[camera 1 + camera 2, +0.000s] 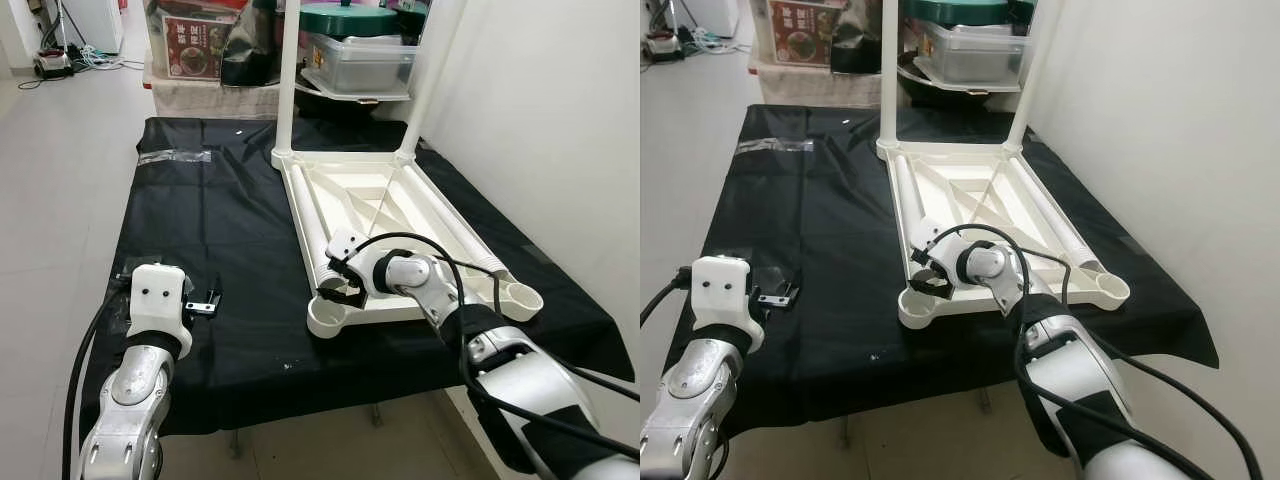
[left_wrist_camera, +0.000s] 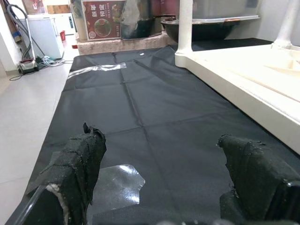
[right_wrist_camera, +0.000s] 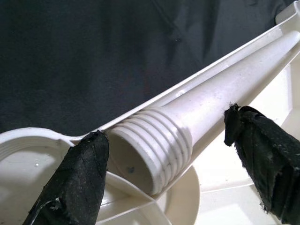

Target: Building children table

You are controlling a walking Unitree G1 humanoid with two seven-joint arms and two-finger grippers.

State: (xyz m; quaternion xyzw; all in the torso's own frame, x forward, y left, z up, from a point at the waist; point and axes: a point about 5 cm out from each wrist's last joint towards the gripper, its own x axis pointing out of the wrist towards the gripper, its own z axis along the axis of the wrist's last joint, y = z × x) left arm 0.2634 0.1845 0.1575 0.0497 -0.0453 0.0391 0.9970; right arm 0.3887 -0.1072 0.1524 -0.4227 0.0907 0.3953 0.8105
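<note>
An upside-down white table top (image 1: 400,312) lies on a black cloth (image 1: 220,210). Two white legs (image 1: 288,80) stand upright in its far corners. Two loose legs lie inside it, one along the left side (image 1: 310,220) and one along the right (image 1: 440,225). My right gripper (image 1: 343,285) is open at the near end of the left loose leg. Its fingers (image 3: 89,164) straddle the leg's threaded end (image 3: 154,150), just above the near-left corner socket (image 1: 327,318). My left gripper (image 2: 163,140) hovers open and empty over the cloth's near left part.
A white wall runs close along the right side. Storage bins (image 1: 362,60) and a red-printed box (image 1: 190,45) stand beyond the cloth's far edge. Clear tape (image 1: 175,156) is stuck to the cloth at far left. Grey floor (image 1: 60,200) lies to the left.
</note>
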